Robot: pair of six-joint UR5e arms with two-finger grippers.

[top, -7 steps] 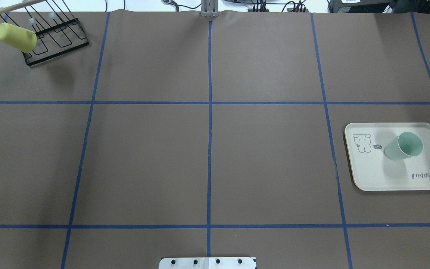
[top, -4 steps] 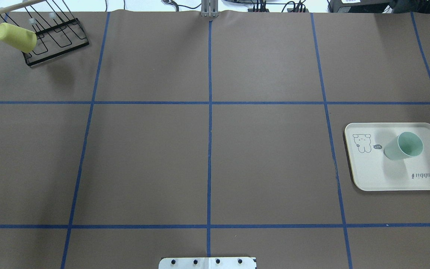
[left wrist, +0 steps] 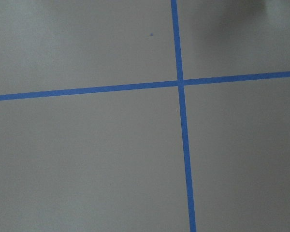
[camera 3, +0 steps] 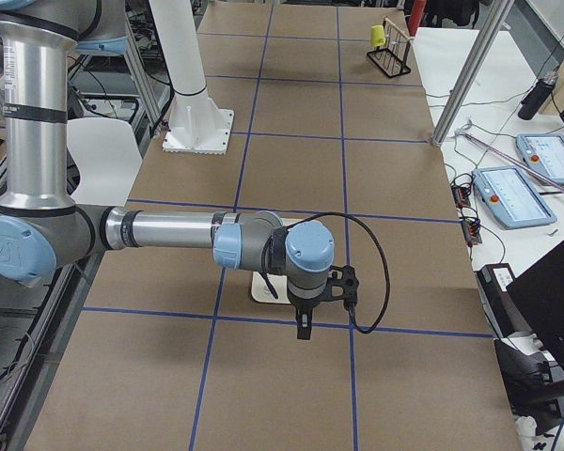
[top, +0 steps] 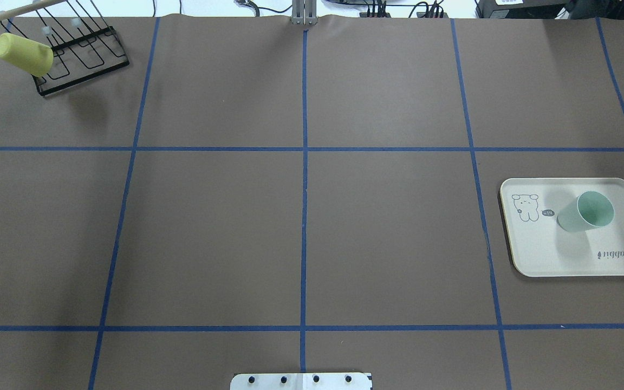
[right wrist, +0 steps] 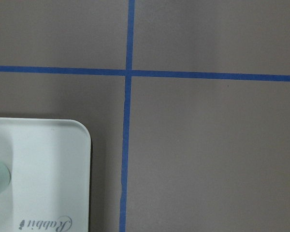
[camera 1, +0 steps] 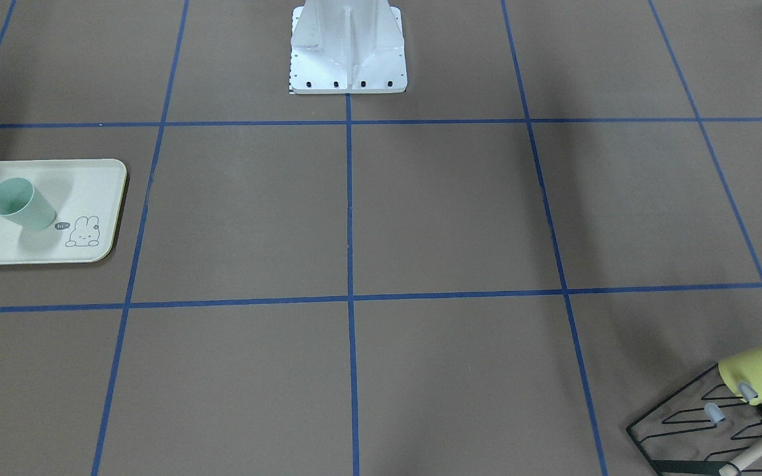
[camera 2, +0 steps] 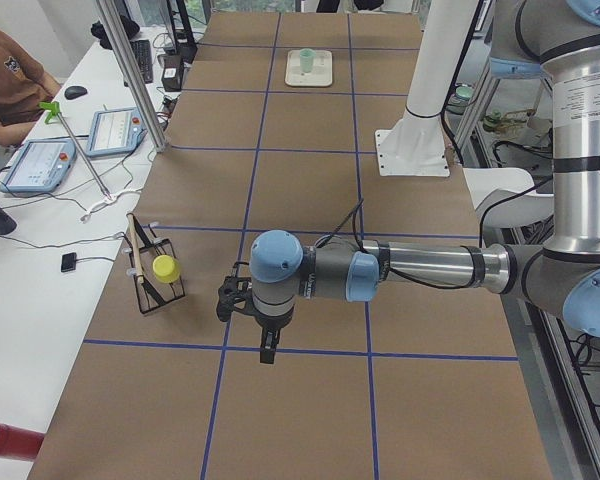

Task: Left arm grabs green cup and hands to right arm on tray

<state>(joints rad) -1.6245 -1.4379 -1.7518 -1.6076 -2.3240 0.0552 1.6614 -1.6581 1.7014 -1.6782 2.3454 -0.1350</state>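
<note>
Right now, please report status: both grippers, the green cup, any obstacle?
Left gripper and right gripper: open or shut unclear. Green cup upright on tray, untouched. Yellow cup on rack, far corner.

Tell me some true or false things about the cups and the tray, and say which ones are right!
1. The green cup stands on the tray. True.
2. The yellow cup is on the tray too. False: it sits on the black wire rack in the far corner of the table, on the other side.
3. A gripper is holding the green cup. False: nothing is touching it; it stands by itself.
4. The tray has a bunny drawn on it. True.
5. The green cup's open end faces up. True.
</note>
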